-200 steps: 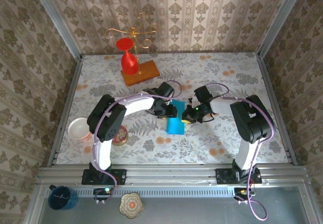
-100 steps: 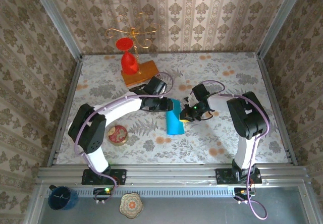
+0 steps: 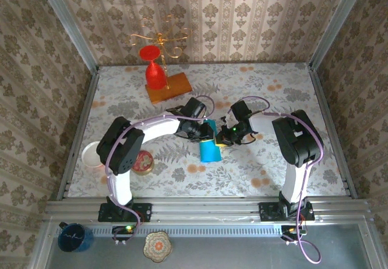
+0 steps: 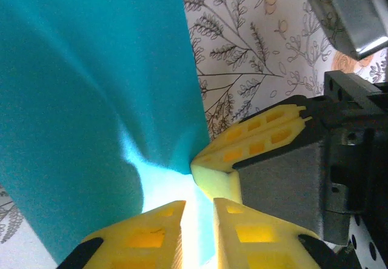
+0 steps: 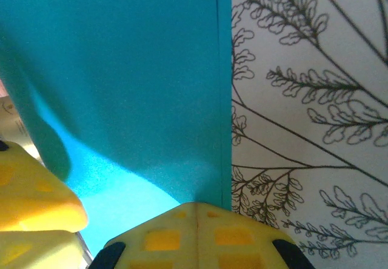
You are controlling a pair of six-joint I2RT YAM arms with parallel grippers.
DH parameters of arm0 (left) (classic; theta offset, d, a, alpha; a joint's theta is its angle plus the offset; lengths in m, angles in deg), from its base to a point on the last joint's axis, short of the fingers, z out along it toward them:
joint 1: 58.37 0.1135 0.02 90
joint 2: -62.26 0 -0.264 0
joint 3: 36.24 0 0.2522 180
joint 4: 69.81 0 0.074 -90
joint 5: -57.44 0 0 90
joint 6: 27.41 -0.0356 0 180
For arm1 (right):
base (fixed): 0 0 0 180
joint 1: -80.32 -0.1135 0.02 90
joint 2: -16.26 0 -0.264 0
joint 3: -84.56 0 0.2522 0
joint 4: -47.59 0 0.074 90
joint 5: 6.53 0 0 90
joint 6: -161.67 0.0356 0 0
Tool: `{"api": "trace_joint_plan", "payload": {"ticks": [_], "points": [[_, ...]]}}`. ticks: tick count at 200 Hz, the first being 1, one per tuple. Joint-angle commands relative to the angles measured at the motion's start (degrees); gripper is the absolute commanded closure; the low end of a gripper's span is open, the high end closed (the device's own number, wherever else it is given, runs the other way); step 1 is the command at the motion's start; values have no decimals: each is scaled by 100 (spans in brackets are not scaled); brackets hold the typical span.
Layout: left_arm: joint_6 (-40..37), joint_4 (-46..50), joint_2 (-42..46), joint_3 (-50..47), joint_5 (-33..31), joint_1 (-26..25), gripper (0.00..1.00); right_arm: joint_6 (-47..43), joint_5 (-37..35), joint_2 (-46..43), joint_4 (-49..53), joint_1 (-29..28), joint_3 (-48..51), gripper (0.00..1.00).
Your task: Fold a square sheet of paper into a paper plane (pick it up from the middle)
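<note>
Paper sheet, teal, lies mid-bench, its right edge caught midway along by the right gripper. The left gripper is over it, still closing. The right gripper is pressed together on its edge. From above, the grippers hide part of it, and the wrist views crop its outline.

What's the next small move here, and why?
Probably close the left gripper on the paper too, then ease both grippers apart slightly. Only the right gripper pinches the paper so far, and it puckers by the pinch; a little tension should flatten it before creasing.
</note>
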Motion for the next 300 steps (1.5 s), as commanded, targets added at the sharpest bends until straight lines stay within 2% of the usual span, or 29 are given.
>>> {"api": "trace_joint_plan", "payload": {"ticks": [1, 91, 127, 172, 199, 221, 243, 264, 300], "points": [[178, 14, -169, 109, 169, -50, 82, 34, -1033, 615, 666, -89, 316, 94], [-47, -169, -220, -410, -7, 211, 86, 162, -1244, 712, 764, -74, 348, 94], [-430, -286, -202, -730, -19, 393, 87, 249, -1310, 791, 821, -45, 426, 94], [-772, -506, 79, -1454, 40, 1004, 87, 350, -1307, 806, 764, 86, 625, 94], [-956, -310, 476, -1480, -10, 1248, 87, 360, -1317, 787, 765, 92, 606, 94], [-845, -560, 787, -1423, 166, 1154, 86, 366, -1307, 762, 755, 94, 605, 94], [-584, -991, 847, -1245, 206, 802, 86, 388, -1274, 762, 704, 91, 614, 94], [-216, -1484, 541, -1119, 218, 554, 86, 413, -1232, 791, 651, 90, 623, 94], [136, -1987, -78, -1069, 358, 571, 86, 404, -1243, 808, 623, 91, 624, 94]]}}
